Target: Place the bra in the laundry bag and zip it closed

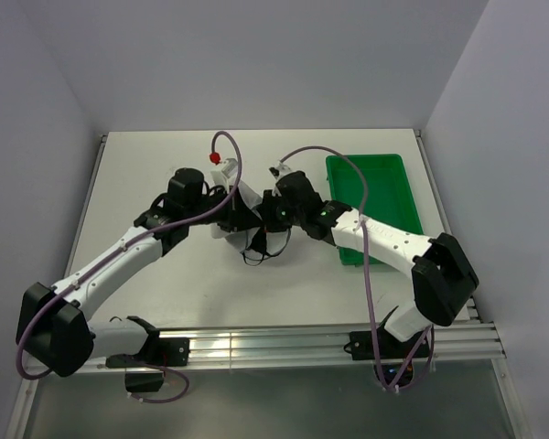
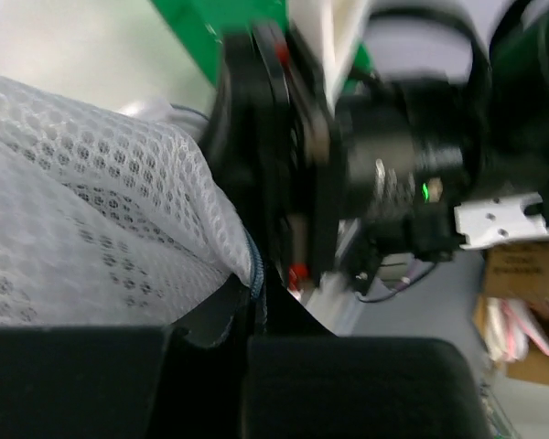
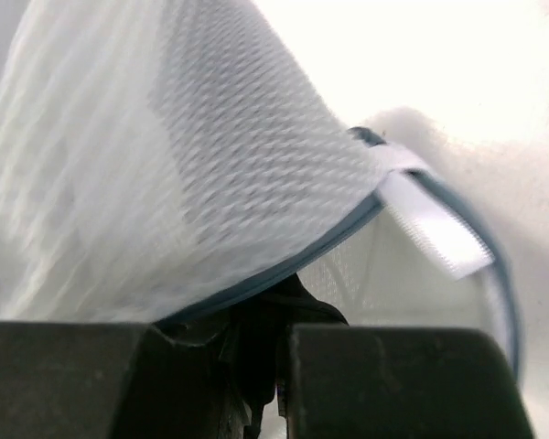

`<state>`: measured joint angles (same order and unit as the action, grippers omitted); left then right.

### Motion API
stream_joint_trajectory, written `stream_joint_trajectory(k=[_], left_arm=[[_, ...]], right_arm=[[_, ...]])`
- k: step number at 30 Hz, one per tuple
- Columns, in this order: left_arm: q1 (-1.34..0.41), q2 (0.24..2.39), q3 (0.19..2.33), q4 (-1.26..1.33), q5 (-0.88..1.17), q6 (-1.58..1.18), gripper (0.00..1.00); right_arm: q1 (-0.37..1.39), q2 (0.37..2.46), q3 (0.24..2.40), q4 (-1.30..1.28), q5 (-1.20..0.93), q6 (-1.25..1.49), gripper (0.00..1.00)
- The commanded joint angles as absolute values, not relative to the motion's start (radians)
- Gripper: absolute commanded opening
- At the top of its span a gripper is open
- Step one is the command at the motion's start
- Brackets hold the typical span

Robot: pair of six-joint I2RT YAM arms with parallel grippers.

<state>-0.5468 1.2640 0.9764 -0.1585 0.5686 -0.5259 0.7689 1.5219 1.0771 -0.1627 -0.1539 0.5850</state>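
At the middle of the tabletop [image 1: 146, 165], the two arms meet and hold the bag [image 1: 245, 197] up between them. The left gripper [image 1: 221, 218] comes from the left and the right gripper [image 1: 270, 215] from the right, and they are very near each other. The bra [image 1: 256, 249] hangs under the bag as a dark bunch with thin straps, and its lower part hangs above the tabletop. How much of the bra is inside the bag, the top view does not show.

In the left wrist view the left gripper [image 2: 247, 366] is clenched. The dark zipper edge of the mesh bag [image 2: 91, 238] runs down into the narrow gap between its fingers [image 2: 73, 384]. The right arm's wrist is blurred close behind it.

In the right wrist view the right gripper [image 3: 256, 366] is also clenched at the rim of the bag [image 3: 165, 165]. Dark cloth sits between its fingers [image 3: 403, 384], but it is not clear whether this is the bra or only the zipper trim. The bag mouth gapes open, with a white tape tab [image 3: 435, 229] on its edge.

A green tray [image 1: 393, 192] lies to the right, apart from the bag.
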Motion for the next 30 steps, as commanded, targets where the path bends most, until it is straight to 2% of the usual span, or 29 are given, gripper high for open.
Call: stream_joint_trajectory(k=[1,7,10,14,19,23,26,30], left_arm=[[-0.554,1.192,0.911,0.045,0.725,-0.6,0.0],[-0.552,1.143,0.796,0.202,0.778,-0.713,0.0],[-0.552,1.125,0.701,0.38,0.799,-0.857,0.0],[-0.552,1.12,0.552,0.79,0.767,-1.092,0.0],[-0.552,1.175,0.46,0.998,0.71,-1.267,0.0],[-0.552,1.19,0.422,1.009,0.614,-1.313,0.0],[-0.551,1.189,0.435,0.889,0.569,-1.296,0.0],[-0.551,1.241,0.428,0.896,0.575,-1.327,0.0]], right_arm=[[0.738,1.526,1.137,-0.071,-0.167,0.656,0.0],[0.73,1.562,1.187,-0.094,-0.071,0.755,0.0],[0.727,1.545,1.209,-0.138,-0.008,0.785,0.0],[0.729,1.493,1.244,-0.242,0.148,0.801,0.0],[0.727,1.439,1.29,-0.389,0.281,0.755,0.0],[0.733,1.472,1.336,-0.477,0.339,0.717,0.0],[0.742,1.526,1.344,-0.508,0.373,0.707,0.0],[0.752,1.565,1.335,-0.511,0.351,0.701,0.0]])
